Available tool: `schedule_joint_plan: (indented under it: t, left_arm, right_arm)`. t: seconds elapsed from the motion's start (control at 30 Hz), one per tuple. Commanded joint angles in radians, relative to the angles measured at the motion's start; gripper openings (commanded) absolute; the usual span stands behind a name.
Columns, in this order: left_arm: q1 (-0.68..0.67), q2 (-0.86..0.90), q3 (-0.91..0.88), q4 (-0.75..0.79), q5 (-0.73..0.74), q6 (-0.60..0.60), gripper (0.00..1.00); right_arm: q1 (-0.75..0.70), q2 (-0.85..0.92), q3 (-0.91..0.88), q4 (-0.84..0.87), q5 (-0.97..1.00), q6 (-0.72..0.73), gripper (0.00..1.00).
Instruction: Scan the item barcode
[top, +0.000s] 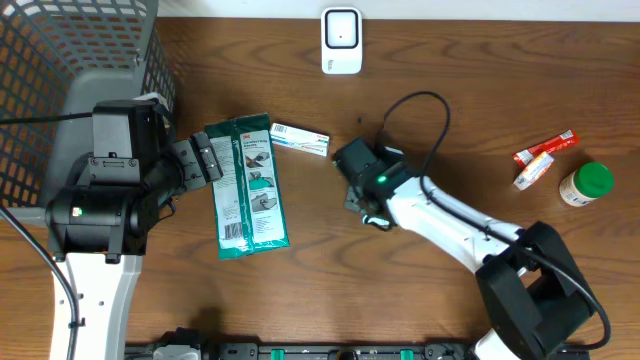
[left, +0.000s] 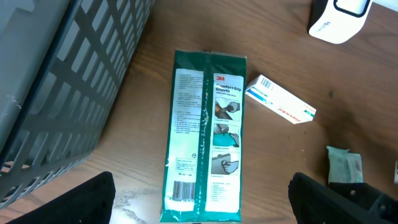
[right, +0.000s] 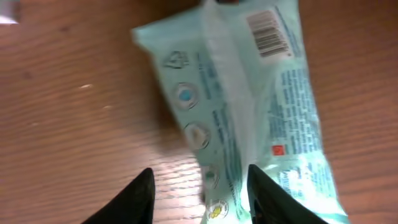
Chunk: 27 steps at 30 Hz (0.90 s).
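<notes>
A pale green soft pack (right: 249, 106) lies flat on the wooden table with its barcode (right: 268, 32) facing up at the far end. My right gripper (right: 199, 171) hangs low over it and is open, its two dark fingers apart, the right one over the pack's near edge. In the overhead view the right gripper (top: 358, 190) covers most of the pack. The white scanner (top: 341, 40) stands at the table's back edge. My left gripper (left: 200, 180) is wide open and holds nothing, just short of a green 3M glove package (left: 205, 137).
A small white and blue box (top: 300, 138) lies between the glove package (top: 250, 185) and the right gripper. A grey plastic basket (top: 60, 50) fills the back left corner. Red sachets (top: 545, 152) and a green-capped bottle (top: 586, 183) sit at the right.
</notes>
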Motion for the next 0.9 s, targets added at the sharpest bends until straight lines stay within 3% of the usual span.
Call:
schedule_joint_plan:
  t: [0.0, 0.53, 0.6, 0.63, 0.67, 0.73, 0.87]
  left_arm:
    - [0.001, 0.000, 0.008, -0.002, -0.009, 0.020, 0.90]
    - [0.001, 0.000, 0.008, -0.002, -0.009, 0.020, 0.90]
    - [0.001, 0.000, 0.008, -0.002, -0.009, 0.020, 0.90]
    - [0.001, 0.000, 0.008, -0.002, -0.009, 0.020, 0.90]
    - [0.001, 0.000, 0.008, -0.002, -0.009, 0.020, 0.90]
    - [0.001, 0.000, 0.008, -0.002, -0.009, 0.020, 0.90]
    - [0.001, 0.000, 0.008, -0.002, -0.009, 0.020, 0.90]
  right_arm:
    - [0.042, 0.005, 0.002, 0.028, 0.122, -0.098, 0.47]
    - [0.067, 0.119, 0.038, -0.040, 0.124, -0.159, 0.27]
    - [0.067, 0.129, 0.038, -0.042, 0.124, -0.174, 0.18]
    - [0.067, 0.127, 0.040, -0.042, 0.124, -0.200, 0.04]
    - [0.067, 0.114, 0.047, -0.051, 0.119, -0.272, 0.01]
    - [0.068, 0.072, 0.090, -0.122, 0.120, -0.353, 0.01]
    - [0.071, -0.037, 0.143, -0.205, 0.155, -0.352, 0.01]
